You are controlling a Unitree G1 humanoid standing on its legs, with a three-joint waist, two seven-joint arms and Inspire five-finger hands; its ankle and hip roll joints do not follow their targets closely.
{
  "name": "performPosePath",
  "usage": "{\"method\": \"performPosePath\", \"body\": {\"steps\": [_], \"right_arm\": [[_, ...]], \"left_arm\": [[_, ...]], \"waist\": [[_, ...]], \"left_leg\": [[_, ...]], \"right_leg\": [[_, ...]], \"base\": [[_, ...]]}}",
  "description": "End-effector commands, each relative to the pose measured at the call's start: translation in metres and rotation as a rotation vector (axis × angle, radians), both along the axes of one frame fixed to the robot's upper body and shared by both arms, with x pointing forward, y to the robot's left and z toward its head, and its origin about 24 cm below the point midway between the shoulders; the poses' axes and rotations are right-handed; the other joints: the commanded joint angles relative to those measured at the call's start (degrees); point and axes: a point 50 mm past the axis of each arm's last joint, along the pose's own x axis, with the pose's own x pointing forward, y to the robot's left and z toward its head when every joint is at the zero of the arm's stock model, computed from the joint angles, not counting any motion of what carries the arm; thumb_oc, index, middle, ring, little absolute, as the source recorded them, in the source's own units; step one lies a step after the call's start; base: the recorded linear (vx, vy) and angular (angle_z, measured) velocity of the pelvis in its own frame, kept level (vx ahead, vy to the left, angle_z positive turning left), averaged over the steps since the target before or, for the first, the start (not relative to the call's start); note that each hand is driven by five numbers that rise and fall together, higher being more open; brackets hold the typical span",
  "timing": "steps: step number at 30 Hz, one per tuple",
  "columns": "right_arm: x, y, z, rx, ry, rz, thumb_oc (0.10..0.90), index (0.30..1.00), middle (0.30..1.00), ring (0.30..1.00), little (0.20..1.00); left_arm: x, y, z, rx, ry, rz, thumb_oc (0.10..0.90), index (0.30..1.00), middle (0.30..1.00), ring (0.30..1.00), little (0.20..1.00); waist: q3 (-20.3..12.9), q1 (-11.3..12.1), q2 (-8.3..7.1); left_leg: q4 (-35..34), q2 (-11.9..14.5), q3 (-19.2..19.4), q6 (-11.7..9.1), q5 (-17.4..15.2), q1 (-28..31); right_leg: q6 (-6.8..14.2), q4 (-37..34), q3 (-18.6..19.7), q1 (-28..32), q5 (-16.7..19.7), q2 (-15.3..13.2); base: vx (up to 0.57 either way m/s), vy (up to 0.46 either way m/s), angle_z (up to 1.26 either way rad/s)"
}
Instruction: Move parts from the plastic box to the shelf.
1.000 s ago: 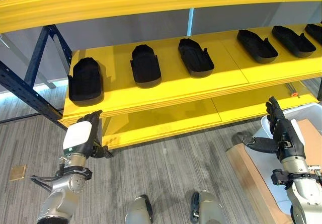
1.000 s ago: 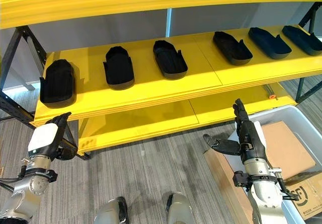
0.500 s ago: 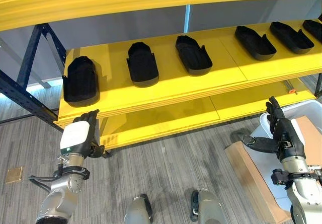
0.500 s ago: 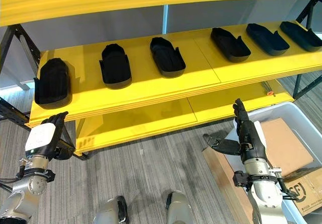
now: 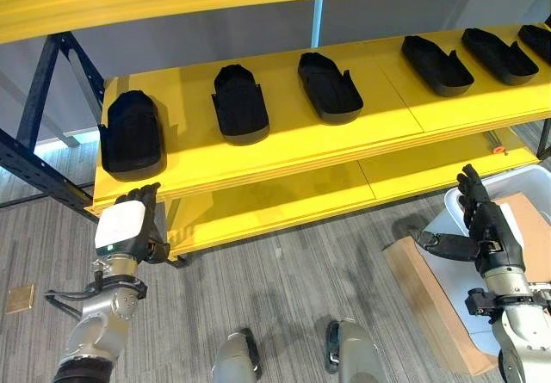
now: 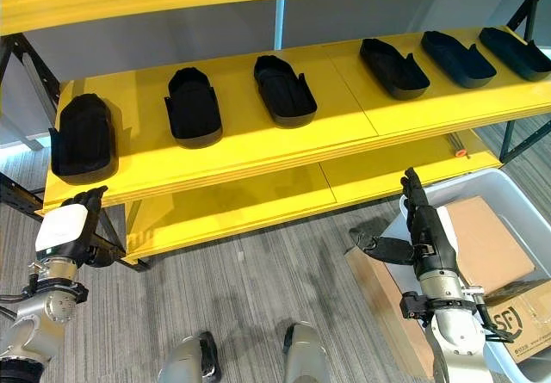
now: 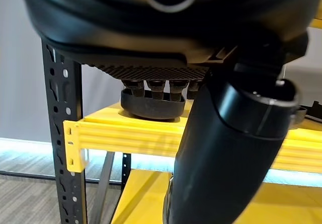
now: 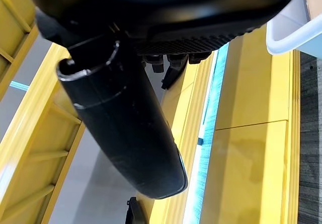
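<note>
Black parts (image 5: 238, 101) on a yellow shelf (image 5: 284, 146) with dark blue uprights, grey striped floor (image 5: 284, 288).

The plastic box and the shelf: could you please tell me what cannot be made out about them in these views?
- Plastic box: the right eye view's edge cuts it off.
- Rightmost part on the shelf: cut by the left eye view's edge.
- Leftmost part: in the left wrist view, the left hand covers its top.

The white plastic box (image 6: 508, 195) beside the right hand's (image 6: 428, 238) straight fingers (image 6: 411, 195) is cut off by the picture's edge, its contents brown cardboard boxes (image 6: 485, 243). The rightmost black moulded part (image 5: 538, 39) is cropped too.
</note>
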Motion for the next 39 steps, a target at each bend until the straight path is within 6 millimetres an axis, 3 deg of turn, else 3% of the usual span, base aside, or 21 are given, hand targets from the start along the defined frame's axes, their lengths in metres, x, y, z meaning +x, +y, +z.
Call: {"method": "performPosePath", "body": {"steps": [1, 39], "right_arm": [[0.005, 0.003, 0.065, -0.104, -0.313, 0.045, 0.900, 1.000, 1.000, 1.000, 1.000], [0.003, 0.004, 0.067, -0.119, -0.305, 0.067, 0.900, 1.000, 1.000, 1.000, 1.000]], "left_arm": [[0.018, 0.014, 0.060, 0.132, -0.235, 0.003, 0.900, 1.000, 1.000, 1.000, 1.000], [0.035, 0.034, 0.077, 0.164, -0.219, 0.077, 0.900, 1.000, 1.000, 1.000, 1.000]], "waist": [[-1.68, -0.97, 0.02], [-1.32, -2.43, 0.01]], "left_leg": [[1.80, 0.52, -3.54, 1.13, -4.55, 1.98], [3.22, 0.45, -2.76, 1.46, -5.01, 0.48]], "right_leg": [[0.95, -6.54, 2.34, 4.39, 3.47, 1.24], [1.12, -6.12, 4.04, 2.45, 4.10, 1.28]], "base": [[0.00, 0.000, 0.00], [0.00, 0.002, -0.01]]}}
